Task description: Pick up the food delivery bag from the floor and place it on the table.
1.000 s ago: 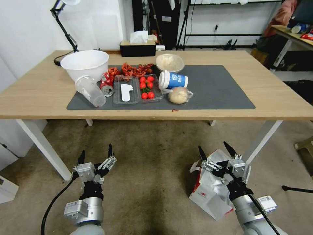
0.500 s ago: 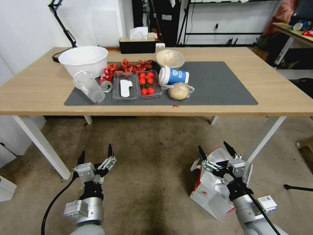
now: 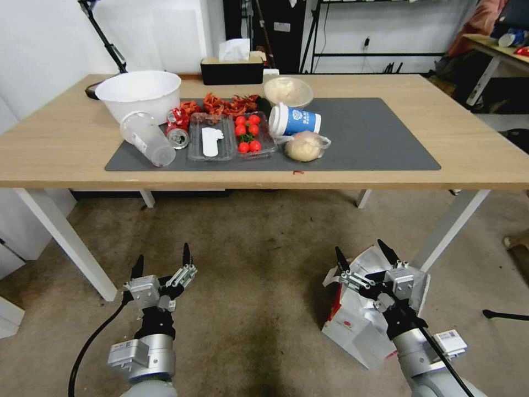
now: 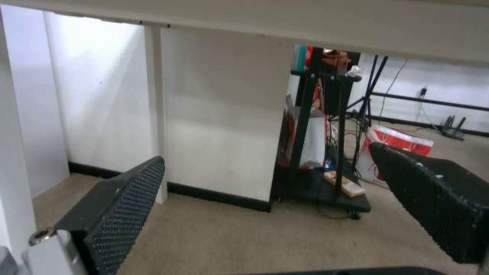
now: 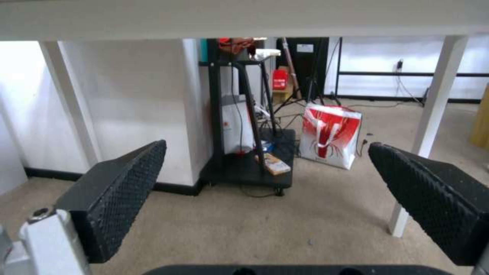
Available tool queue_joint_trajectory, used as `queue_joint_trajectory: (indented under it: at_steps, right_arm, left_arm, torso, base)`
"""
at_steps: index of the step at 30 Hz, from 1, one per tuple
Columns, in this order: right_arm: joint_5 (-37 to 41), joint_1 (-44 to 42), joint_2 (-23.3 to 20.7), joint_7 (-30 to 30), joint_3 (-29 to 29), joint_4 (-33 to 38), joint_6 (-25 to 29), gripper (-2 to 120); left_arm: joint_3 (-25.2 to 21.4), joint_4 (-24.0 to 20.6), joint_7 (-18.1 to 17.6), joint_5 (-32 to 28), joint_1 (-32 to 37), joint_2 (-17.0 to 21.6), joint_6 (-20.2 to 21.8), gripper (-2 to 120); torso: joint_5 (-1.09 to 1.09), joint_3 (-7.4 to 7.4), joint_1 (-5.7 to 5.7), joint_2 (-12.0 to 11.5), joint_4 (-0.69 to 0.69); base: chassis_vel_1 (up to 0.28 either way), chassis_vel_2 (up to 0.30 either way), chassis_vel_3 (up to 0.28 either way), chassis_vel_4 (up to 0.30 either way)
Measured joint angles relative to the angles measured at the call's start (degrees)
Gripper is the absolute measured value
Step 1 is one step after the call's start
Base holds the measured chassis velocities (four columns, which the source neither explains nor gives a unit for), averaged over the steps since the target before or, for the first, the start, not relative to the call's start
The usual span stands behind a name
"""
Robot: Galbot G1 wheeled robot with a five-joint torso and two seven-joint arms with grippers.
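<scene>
The food delivery bag [image 3: 358,322] lies on the carpet, close to the near right leg of the table [image 3: 66,160], tipped so its foil-lined mouth faces up and toward the tabletop edge. The right gripper [image 3: 366,255] hangs directly above that open mouth, jaws spread wide, nothing between them. By the look of it, that is a lining-up pose: wide enough to take a handle or the bag's rim, but not yet touching either. In the right wrist view the fingers [image 5: 122,183] stand well apart, looking under the tabletop at bare carpet and a red and white bag [image 5: 330,135] far off by the wall.

The left gripper [image 3: 161,263] hovers over bare carpet, well apart from the bag, jaws also wide and empty, apparently waiting. In the left wrist view the gripper's pads [image 4: 127,194] frame the table's underside and a black stand.

Up top, the left half of the dark mat [image 3: 380,140] is crowded: a white bowl [image 3: 139,94], a tipped clear cup [image 3: 146,138], a tray of tomatoes [image 3: 248,135], a blue cup [image 3: 293,120], a bagged bun [image 3: 303,148]. The mat's right half lies bare, the likely landing spot, right above the bag. The lift has not started.
</scene>
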Motion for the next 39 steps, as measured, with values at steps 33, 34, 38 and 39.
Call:
queue_joint_trajectory:
  at_steps: [33, 34, 38, 39]
  right_arm:
    - [1.1, 0.5, -1.2, -0.5, 1.0, -1.3, -0.3, 100]
    - [1.1, 0.5, -1.2, -0.5, 1.0, -1.3, -0.3, 100]
    - [1.1, 0.4, -1.2, -0.5, 1.0, -1.3, -0.2, 100]
    - [1.1, 0.4, -1.2, -0.5, 1.0, -1.3, -0.2, 100]
  left_arm:
    - [-0.2, 1.5, 0.7, 0.2, -0.1, -0.2, -0.2, 100]
    - [-0.2, 1.5, 0.7, 0.2, -0.1, -0.2, -0.2, 100]
    - [-0.2, 1.5, 0.7, 0.3, -0.1, -0.3, -0.2, 100]
    - [-0.2, 1.5, 0.7, 0.3, -0.1, -0.3, -0.2, 100]
  torso:
    - [0.0, -5.19, -2.54, -7.7, 0.0]
    - [0.0, -5.3, -2.58, -7.9, 0.0]
    - [0.0, -6.09, -2.93, -9.0, 0.0]
    - [0.0, -6.09, -2.93, -9.0, 0.0]
  base:
    - [0.0, 0.0, 0.0, 0.0]
    - [0.0, 0.0, 0.0, 0.0]
    - [0.0, 0.0, 0.0, 0.0]
    - [0.0, 0.0, 0.0, 0.0]
